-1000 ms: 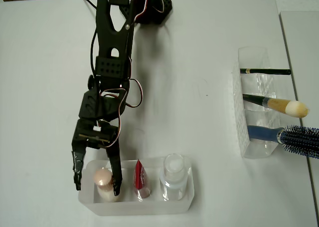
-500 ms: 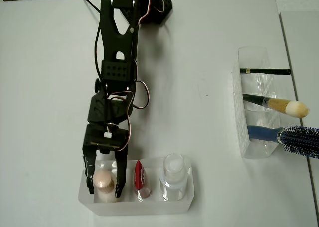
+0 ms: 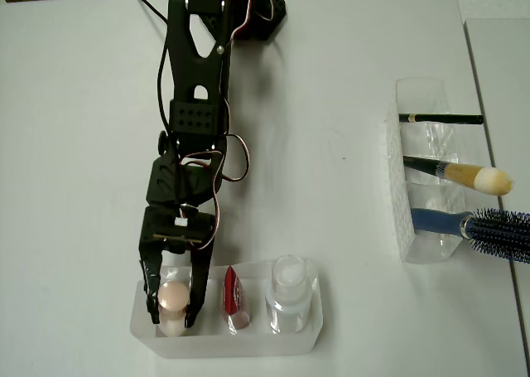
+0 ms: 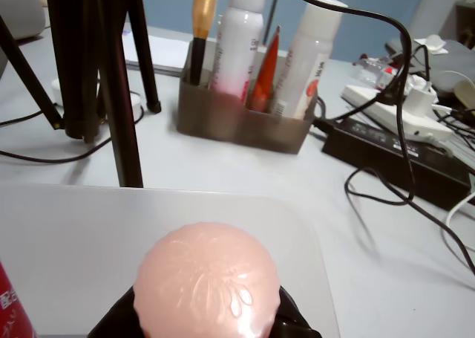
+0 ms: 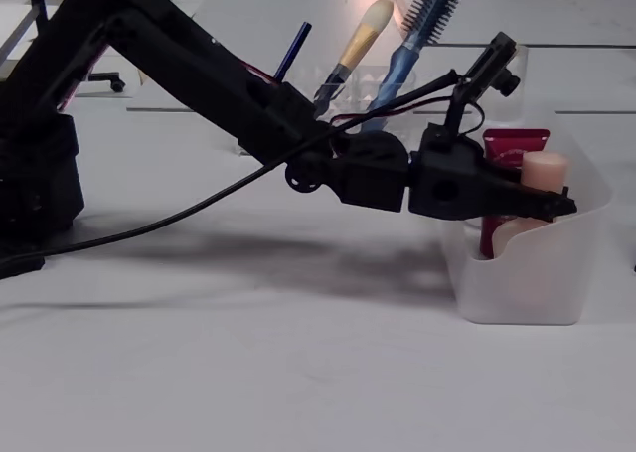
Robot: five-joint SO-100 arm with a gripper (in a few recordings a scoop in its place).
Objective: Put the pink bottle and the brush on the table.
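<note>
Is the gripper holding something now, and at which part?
Yes: the gripper is shut on the pink bottle, at its cap, inside the tray.

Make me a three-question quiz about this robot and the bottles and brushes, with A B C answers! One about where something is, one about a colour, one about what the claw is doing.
1. Where is the pink bottle?
A. In the left end of the translucent tray, overhead view
B. Lying on the table
C. In the clear holder

2. What colour is the pointed tube beside the pink bottle?
A. Green
B. Red
C. Yellow

3. What is the gripper doing?
A. Hanging wide open above the brush
B. Resting on the table
C. Closed around the pink bottle's cap

Answers:
1. A, the bottle stands in the tray's left compartment in the overhead view.
2. B, the tube is red, between the pink bottle and the clear bottle.
3. C, its fingers sit on both sides of the cap, and the wrist view shows the cap pressed between them.
</note>
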